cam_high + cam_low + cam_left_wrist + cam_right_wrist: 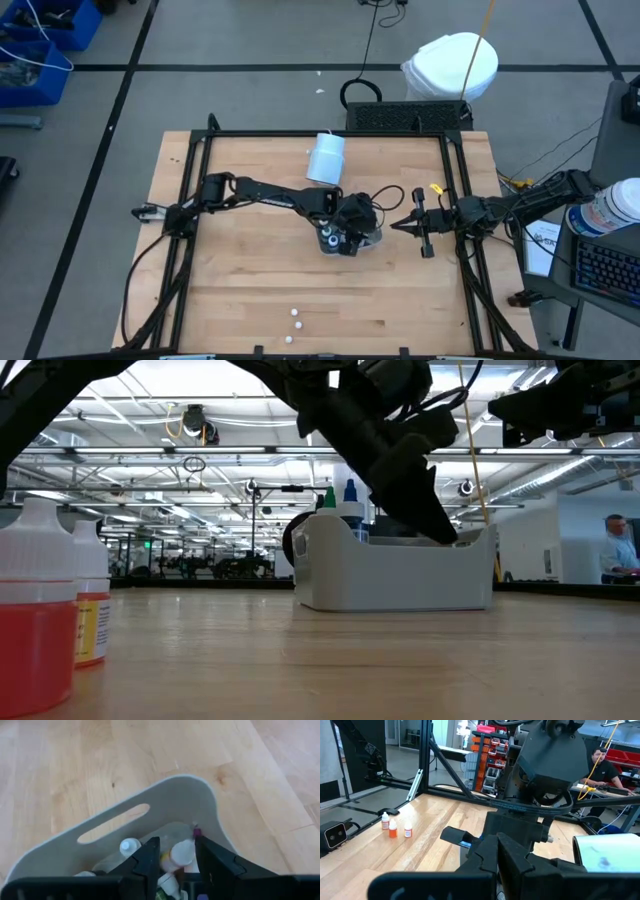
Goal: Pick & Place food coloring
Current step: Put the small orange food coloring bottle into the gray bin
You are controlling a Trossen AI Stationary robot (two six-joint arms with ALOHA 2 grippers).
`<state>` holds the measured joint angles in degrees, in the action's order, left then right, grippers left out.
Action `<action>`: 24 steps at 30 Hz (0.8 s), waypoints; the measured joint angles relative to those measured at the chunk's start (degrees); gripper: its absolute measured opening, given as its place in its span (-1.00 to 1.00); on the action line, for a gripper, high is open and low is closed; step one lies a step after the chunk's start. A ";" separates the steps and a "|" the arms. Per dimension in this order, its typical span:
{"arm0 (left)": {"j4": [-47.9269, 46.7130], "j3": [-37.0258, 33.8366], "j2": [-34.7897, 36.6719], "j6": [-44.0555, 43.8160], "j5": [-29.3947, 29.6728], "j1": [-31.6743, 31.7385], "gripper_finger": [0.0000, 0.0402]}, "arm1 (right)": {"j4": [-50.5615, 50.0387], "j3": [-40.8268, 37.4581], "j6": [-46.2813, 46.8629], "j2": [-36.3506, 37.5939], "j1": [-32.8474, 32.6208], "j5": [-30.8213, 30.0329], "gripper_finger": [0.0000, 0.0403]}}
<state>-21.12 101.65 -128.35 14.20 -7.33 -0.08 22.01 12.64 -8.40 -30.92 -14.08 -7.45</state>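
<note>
While the right arm waits:
Left gripper [177, 860]: in the grey tray [165, 800], fingers around a white-capped bottle [181, 854].
Right gripper [412, 226]: closed, empty, beside tray.
Loose bottles [295, 321]: 3, near table edge.

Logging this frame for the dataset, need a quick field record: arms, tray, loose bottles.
left gripper: reaching down into the pale grey tray, fingers apart around a white-capped bottle
right gripper: shut, empty, hovering right of the tray
pale grey plastic tray with slot handle: mid-table, holds several tiny bottles
loose food coloring bottles: three near the table's front edge
pale blue-white cylinder: lying behind the tray
</note>
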 joint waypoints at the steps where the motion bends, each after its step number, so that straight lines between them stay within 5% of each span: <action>1: 0.20 0.00 0.00 0.00 -0.06 -0.03 -0.34 | -0.01 0.00 0.01 0.00 0.01 -0.02 -1.00; 7: -2.38 1.74 1.95 0.10 1.03 -0.35 -0.28 | -0.03 0.00 0.02 0.00 0.01 0.01 -1.00; 15: -31.21 12.98 17.27 -5.27 6.38 -7.23 -0.38 | -0.97 0.01 0.01 0.00 0.00 0.01 -1.00; 20: -39.91 6.63 31.34 -12.71 19.18 -15.93 -0.84 | -1.30 0.02 0.15 -0.02 -0.01 0.02 -1.00; 24: -36.42 -10.24 46.01 -22.75 27.54 -22.59 -0.95 | -1.28 0.02 0.18 -0.04 -0.01 0.03 -1.00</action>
<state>-57.54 91.41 -82.35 -8.55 20.21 -22.67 20.73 12.67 -8.23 -30.96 -14.09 -7.42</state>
